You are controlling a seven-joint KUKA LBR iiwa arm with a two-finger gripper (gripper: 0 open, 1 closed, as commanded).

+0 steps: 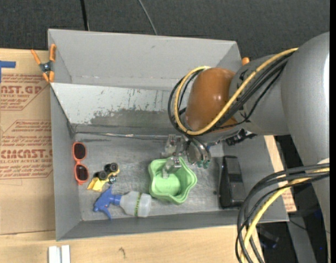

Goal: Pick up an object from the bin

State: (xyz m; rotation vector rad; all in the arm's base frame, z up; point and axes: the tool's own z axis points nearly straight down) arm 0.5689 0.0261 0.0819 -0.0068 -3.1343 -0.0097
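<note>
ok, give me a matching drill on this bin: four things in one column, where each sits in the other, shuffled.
Things:
1. sunglasses
2. spray bottle
3. green bowl
4. black block

Places:
A. right under the gripper
B. right end of the bin
C. left end
D. by the view's lower wall, lying on its side

Pairs: 1-C, 2-D, 3-A, 4-B
</note>
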